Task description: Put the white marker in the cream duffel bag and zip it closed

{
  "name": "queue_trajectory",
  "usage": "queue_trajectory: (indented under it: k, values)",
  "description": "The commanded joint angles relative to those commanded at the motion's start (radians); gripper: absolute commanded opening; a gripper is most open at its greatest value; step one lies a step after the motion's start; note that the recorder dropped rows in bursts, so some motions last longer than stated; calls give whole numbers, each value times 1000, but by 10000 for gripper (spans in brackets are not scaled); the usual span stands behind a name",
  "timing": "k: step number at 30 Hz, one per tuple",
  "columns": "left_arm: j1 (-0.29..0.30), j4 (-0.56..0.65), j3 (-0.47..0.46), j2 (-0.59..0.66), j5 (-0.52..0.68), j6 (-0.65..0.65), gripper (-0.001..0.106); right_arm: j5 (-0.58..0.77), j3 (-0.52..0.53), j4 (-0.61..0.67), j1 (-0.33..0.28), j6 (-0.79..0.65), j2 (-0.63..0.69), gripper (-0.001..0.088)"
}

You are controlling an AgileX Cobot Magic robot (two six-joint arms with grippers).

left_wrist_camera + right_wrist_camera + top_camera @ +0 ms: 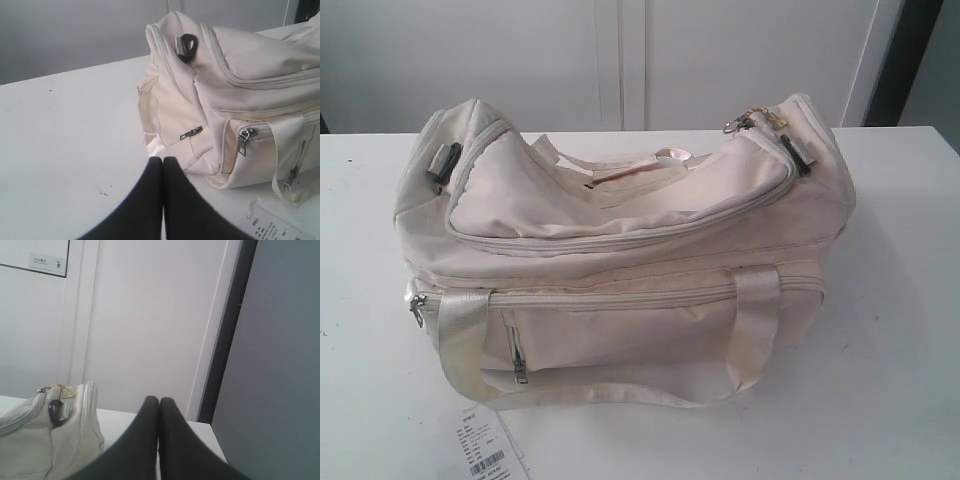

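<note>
The cream duffel bag (pixel 620 250) sits in the middle of the white table (pixel 905 380). Its front zip pocket and a strap handle face the exterior camera, and a printed tag (pixel 488 452) lies by its near left corner. The left gripper (pixel 162 159) hangs off the bag's left end, near it but not touching, its black fingers pressed together on nothing. The right gripper (pixel 159 399), likewise closed and empty, is beyond the bag's right end, apart from it.

White table (pixel 900 330), pale panelled wall (pixel 740 60) behind, dark vertical strip (pixel 230 330), small wall sign (pixel 47 262), even light
</note>
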Motion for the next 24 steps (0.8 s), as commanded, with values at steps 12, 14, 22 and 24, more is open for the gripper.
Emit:
queue_trajectory:
  k: [12,14,22,24]
  values:
    - [69,-3,147,-69,-22,-2,0,0,0,0,0,0,0,0]
    - [79,-6,164,-69,-23,-2,0,0,0,0,0,0,0,0]
    - [87,-6,202,-69,-22,-2,0,0,0,0,0,0,0,0]
    - [87,-6,215,-69,-22,-2,0,0,0,0,0,0,0,0]
